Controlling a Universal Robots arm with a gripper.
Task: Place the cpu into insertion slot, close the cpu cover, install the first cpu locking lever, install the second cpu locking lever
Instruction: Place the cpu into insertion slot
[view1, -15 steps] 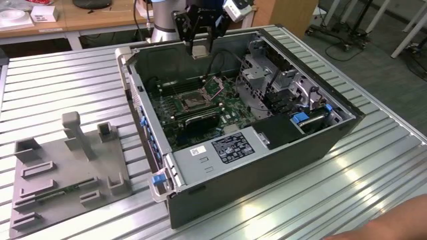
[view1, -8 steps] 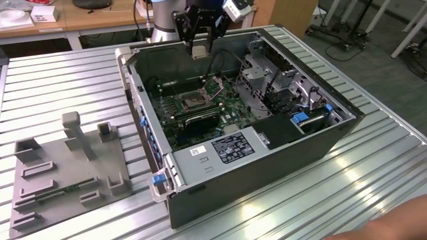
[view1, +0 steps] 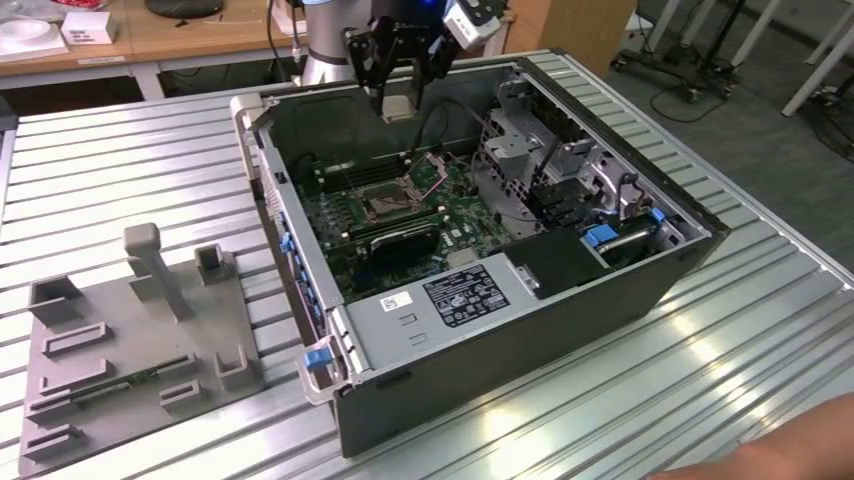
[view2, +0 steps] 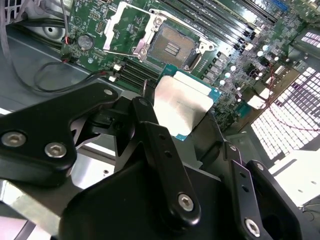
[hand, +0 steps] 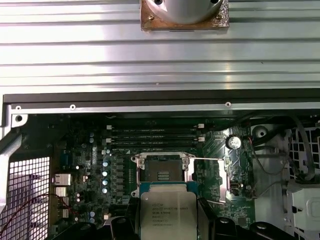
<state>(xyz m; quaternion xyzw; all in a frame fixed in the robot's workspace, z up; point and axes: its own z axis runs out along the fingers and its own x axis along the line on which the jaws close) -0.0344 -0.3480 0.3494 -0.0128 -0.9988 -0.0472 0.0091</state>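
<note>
The cpu (view1: 398, 108), a pale silver square with a green edge, is held aloft at the exterior view's upper centre, clear of the insertion slot (view1: 388, 203) near mid-frame. The slot has a dark centre and a silvery rim, and is unoccupied. The cpu cover (view2: 114, 22) is swung open beside it.

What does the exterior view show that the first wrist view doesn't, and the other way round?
Exterior view: the whole computer case on the slatted table, a grey parts tray beside it, and the gripper hanging above. First wrist view: the print on the cpu and the insertion slot, dark-centred and empty, close up. Both: the cpu held in the gripper, and the green board.
</note>
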